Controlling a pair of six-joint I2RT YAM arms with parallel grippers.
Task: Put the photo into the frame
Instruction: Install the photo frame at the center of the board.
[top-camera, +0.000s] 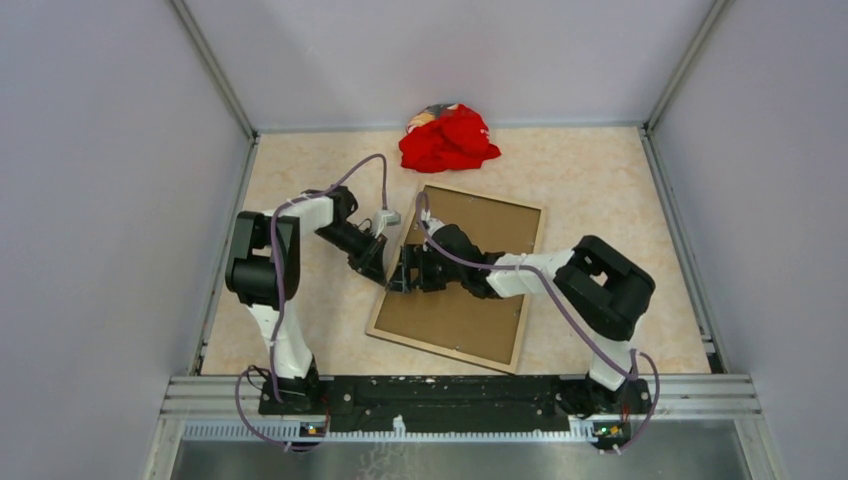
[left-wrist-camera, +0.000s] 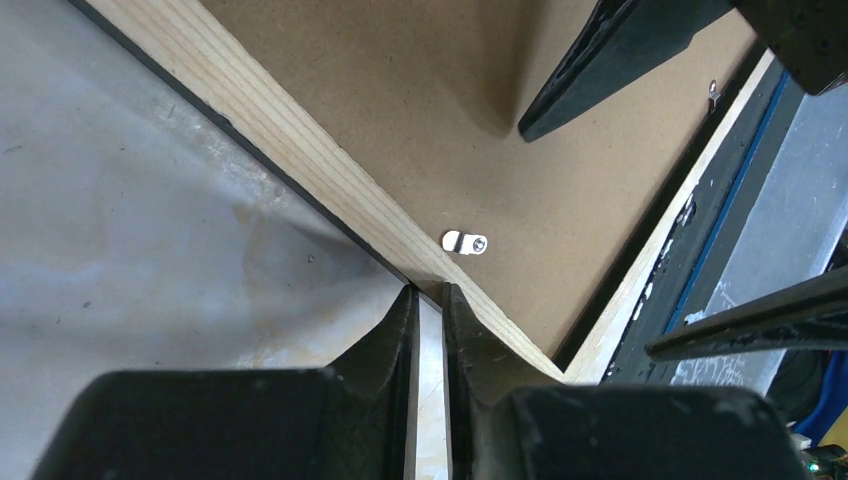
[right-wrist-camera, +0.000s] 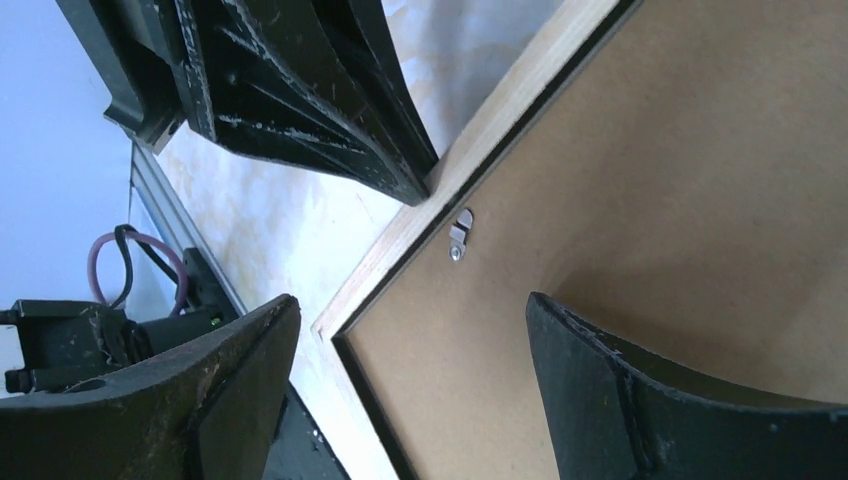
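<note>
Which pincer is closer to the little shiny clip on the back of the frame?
Left. The left pincer sits at the wooden edge of the frame, right beside the clip. The right pincer hangs wide open over the frame's corner, a bit farther away.

Pale wood frame (left-wrist-camera: 290, 130), matt hardboard backing (left-wrist-camera: 420, 110)

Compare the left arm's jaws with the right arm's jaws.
The left gripper has its jaws almost shut; the right gripper has them wide open. The left meets the frame at its wooden rim; the right straddles that rim, one side over the backing board. Both sit near the same metal clip.
</note>
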